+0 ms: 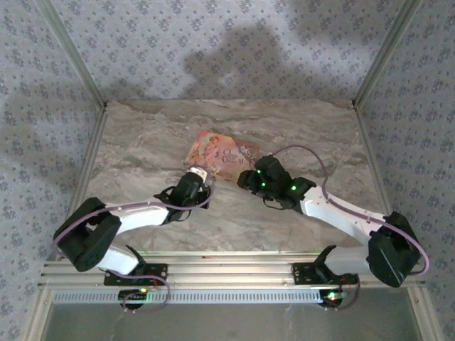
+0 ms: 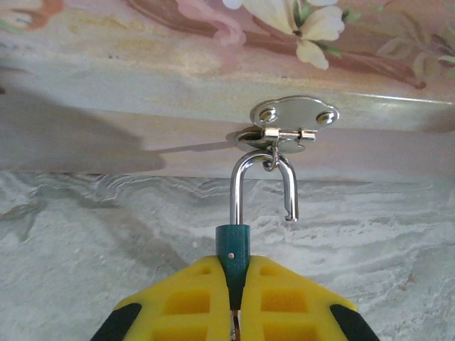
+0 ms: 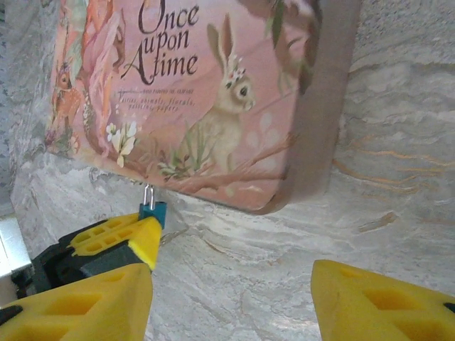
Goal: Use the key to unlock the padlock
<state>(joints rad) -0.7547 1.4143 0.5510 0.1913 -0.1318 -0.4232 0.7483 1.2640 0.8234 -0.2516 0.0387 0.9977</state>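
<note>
The left end effector (image 2: pixel 234 288) clamps the padlock (image 2: pixel 233 245), whose shackle (image 2: pixel 239 181) seems already released; the right end effector (image 3: pixel 234 298) is open.

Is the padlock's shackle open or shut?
Open. One leg of the shackle hangs free, outside the teal padlock body, looped through the clasp on the box.

Lighting soft, overhead. Broad shadows lay on the back wall (image 1: pixel 234 60) and box side (image 2: pixel 71 138). Glare marked the shackle (image 2: pixel 235 192). Near yellow fingers (image 3: pixel 377 302) were blurred.
</note>
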